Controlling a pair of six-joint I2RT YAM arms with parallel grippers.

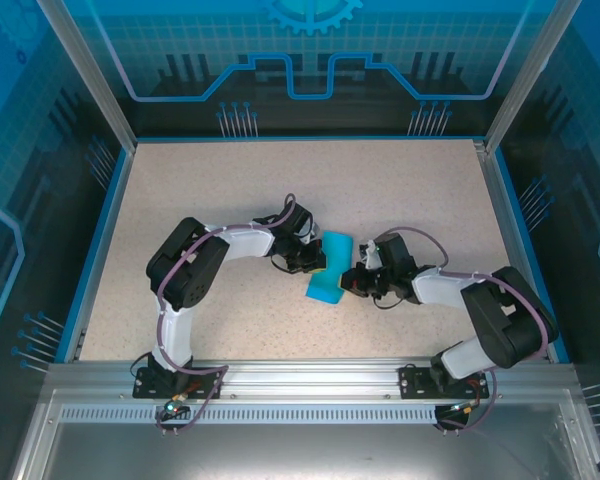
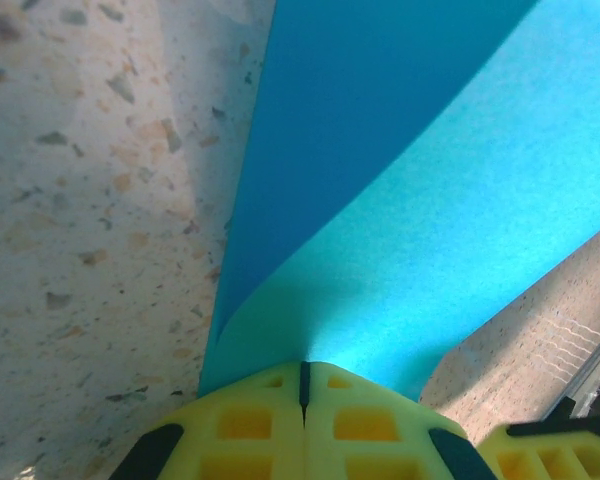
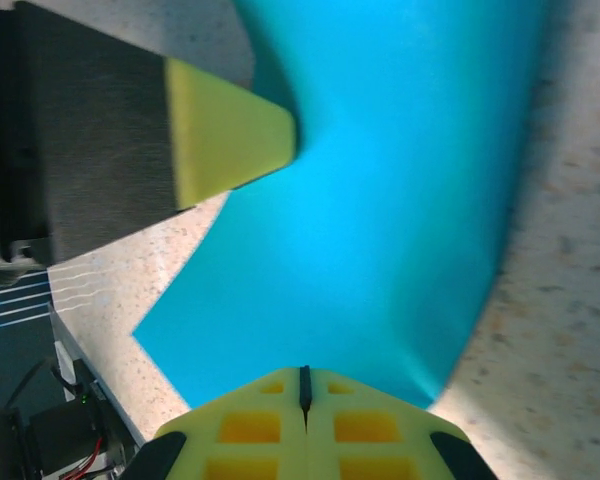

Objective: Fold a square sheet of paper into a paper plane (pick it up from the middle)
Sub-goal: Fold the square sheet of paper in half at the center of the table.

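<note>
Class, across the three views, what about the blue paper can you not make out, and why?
Top view: the square sheet of paper is too small to show creases; the left gripper and right gripper cover its side edges.
Left wrist: the frame cuts off its far edges.
Right wrist: the part beneath the fingers is hidden.

One square sheet of paper is being counted, teal-blue and in a single piece. One counter is being counted beneath it. Two arms are being counted: one left arm and one right arm. Two end effectors are being counted, one per arm: the left end effector and the right end effector. Two yellow fingers are being shown on the left one and two more on the right one, four being tallied altogether.
</note>
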